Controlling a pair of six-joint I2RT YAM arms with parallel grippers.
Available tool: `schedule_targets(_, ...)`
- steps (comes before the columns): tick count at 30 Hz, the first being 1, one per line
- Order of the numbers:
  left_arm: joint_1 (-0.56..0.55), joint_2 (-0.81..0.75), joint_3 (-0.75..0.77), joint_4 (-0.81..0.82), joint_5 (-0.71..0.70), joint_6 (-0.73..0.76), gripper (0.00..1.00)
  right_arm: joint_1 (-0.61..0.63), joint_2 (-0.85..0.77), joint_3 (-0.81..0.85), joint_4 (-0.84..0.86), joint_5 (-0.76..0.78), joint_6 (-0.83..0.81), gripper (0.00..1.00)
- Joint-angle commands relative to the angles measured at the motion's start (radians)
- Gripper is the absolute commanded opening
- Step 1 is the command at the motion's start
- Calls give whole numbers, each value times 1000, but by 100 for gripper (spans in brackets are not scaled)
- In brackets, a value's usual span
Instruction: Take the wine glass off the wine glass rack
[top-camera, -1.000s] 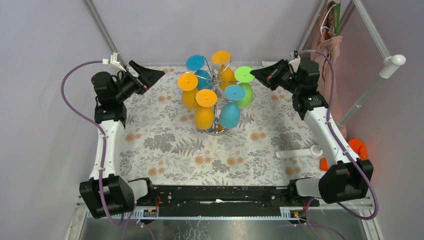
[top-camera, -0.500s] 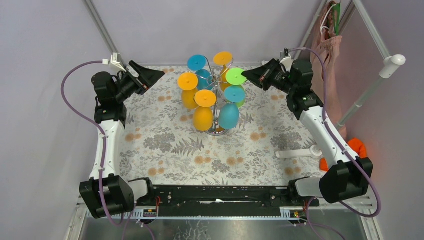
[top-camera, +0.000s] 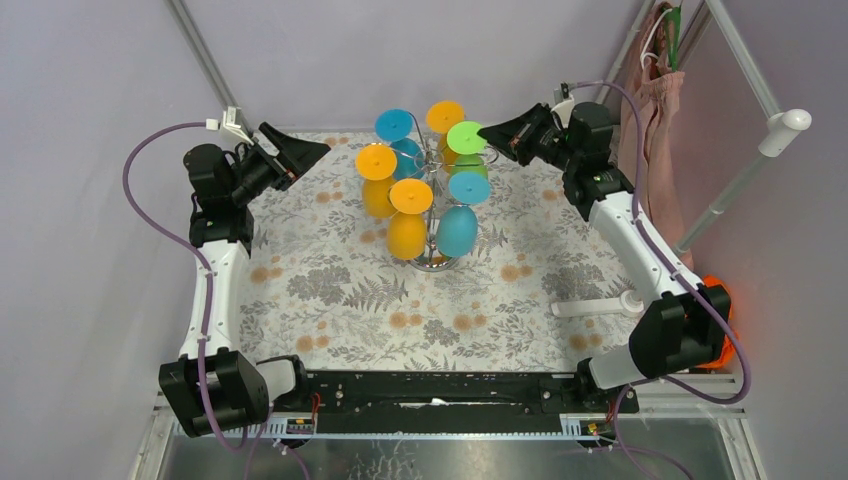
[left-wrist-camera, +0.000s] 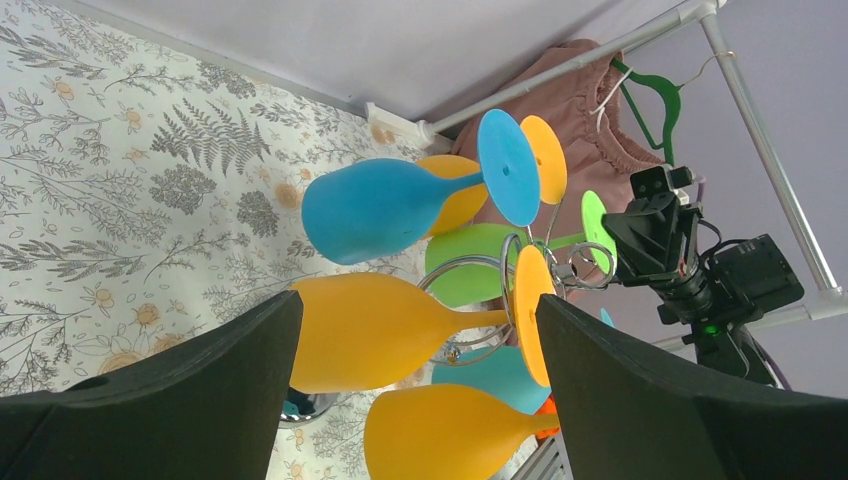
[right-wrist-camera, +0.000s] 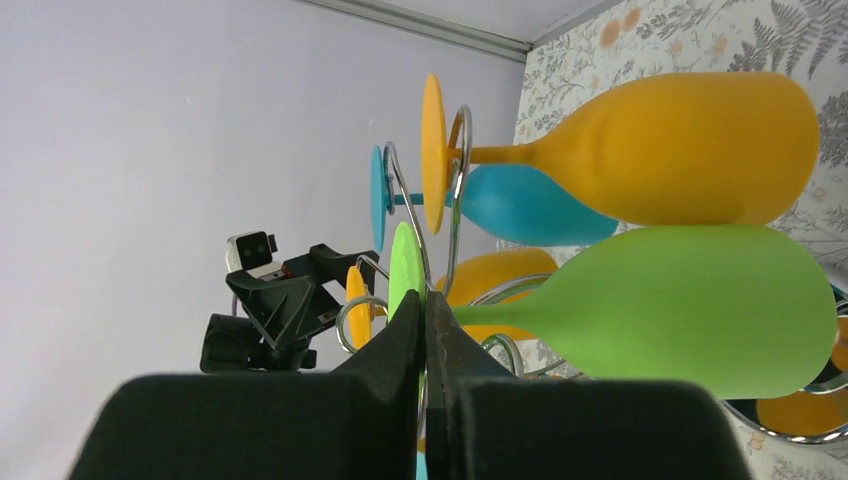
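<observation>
The wine glass rack (top-camera: 430, 190), a silver wire stand on a round base (top-camera: 436, 263), holds several coloured glasses hanging bowl down at the table's back centre. My right gripper (top-camera: 488, 133) is shut on the flat foot (right-wrist-camera: 405, 275) of the green wine glass (right-wrist-camera: 680, 305), whose stem is now out of the rack's wire arm (right-wrist-camera: 455, 215). My left gripper (top-camera: 312, 148) hovers open to the rack's left. In the left wrist view an orange glass (left-wrist-camera: 380, 330) lies beyond its open fingers (left-wrist-camera: 650, 400), untouched.
A white pipe piece (top-camera: 598, 305) lies on the floral cloth at the right. An orange object (top-camera: 713, 292) sits beyond the table's right edge. A brown garment (top-camera: 655, 95) hangs on the frame at the back right. Frame poles (top-camera: 205, 60) stand at the back corners.
My right arm has swung left and toward the back, carrying the green glass's foot inward over the rack. The left arm has not moved.
</observation>
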Motion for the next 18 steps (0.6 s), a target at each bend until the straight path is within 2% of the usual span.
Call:
schedule_targets(1, 7, -9, 5, -28, 0, 27, 95, -4, 18, 91, 13, 58, -58, 0)
schedule_targets(7, 7, -16, 12, -35, -6, 42, 95, -72, 33, 118, -9, 65, -75, 0)
schedule_targets(14, 6, -11, 16, -50, -12, 43, 95, -170, -21, 76, -28, 76, -102, 0)
schedule_targets(18, 6, 5, 44, -40, -22, 38, 95, -189, -71, 141, -107, 137, -179, 0)
